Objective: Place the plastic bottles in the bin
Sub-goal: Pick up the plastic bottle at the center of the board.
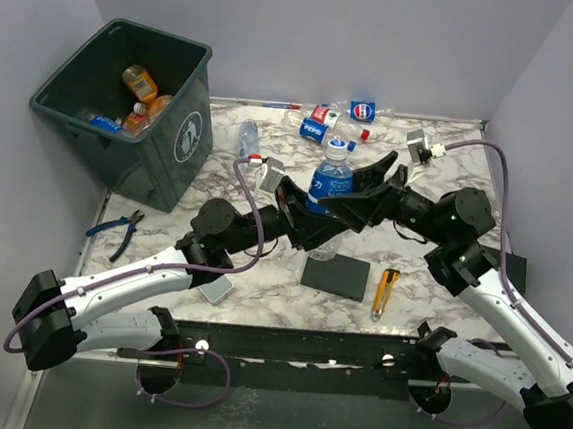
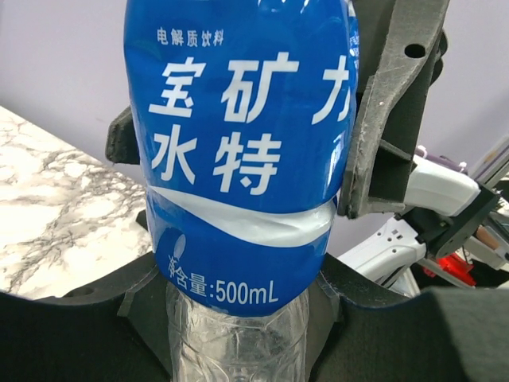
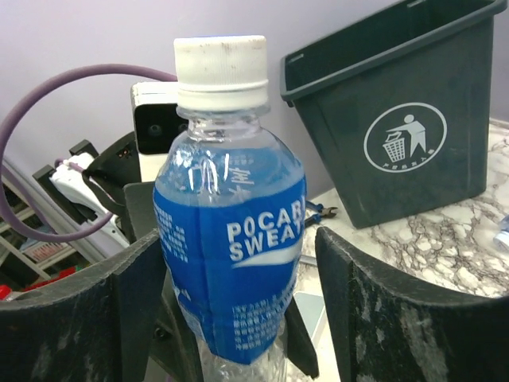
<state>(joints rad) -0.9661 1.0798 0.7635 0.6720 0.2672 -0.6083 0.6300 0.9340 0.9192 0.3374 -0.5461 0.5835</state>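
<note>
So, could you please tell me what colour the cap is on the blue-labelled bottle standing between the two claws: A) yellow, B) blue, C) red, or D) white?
D: in the right wrist view the cap on the blue-labelled bottle is plainly white.

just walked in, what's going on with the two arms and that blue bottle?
Both arms meet at one upright Pocari Sweat bottle. The left pincer looks closed on its clear lower part. The right pincer sits open around the label, with a gap on one side. It could be a handover. The bin at far left holds a few bottles; loose bottles lie along the far edge of the table.
</note>
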